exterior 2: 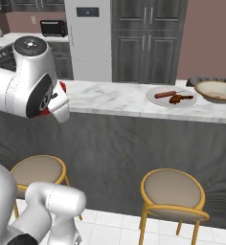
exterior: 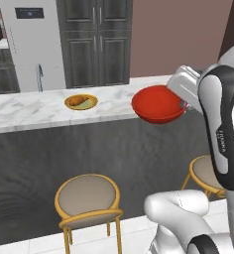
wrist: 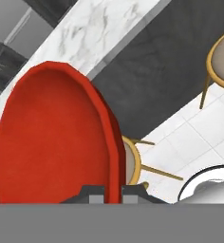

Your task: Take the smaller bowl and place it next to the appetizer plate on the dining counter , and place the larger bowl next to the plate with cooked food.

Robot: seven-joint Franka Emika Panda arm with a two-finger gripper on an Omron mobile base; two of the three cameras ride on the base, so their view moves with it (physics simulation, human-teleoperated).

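The smaller bowl (exterior: 157, 104), glossy red, hangs in the air at the front edge of the dining counter (exterior: 29, 111), to the right of the appetizer plate (exterior: 81, 101). My gripper (exterior: 183, 103) is shut on its right rim. In the hand view the red bowl (wrist: 52, 137) stands on edge, its rim pinched in my gripper (wrist: 113, 193) between the dark fingertips (wrist: 92, 192). Further right along the marble top (exterior 2: 115, 98) lies the plate with cooked food (exterior 2: 172, 97), and the larger bowl (exterior 2: 216, 91), cream with a golden rim, sits just beyond it.
Two yellow-framed stools (exterior: 88, 198) (exterior 2: 173, 194) stand in front of the counter's dark front. A third stool (exterior: 208, 173) is partly behind my arm. Behind the counter are a white fridge (exterior: 32, 39) and dark cabinets (exterior: 96, 42).
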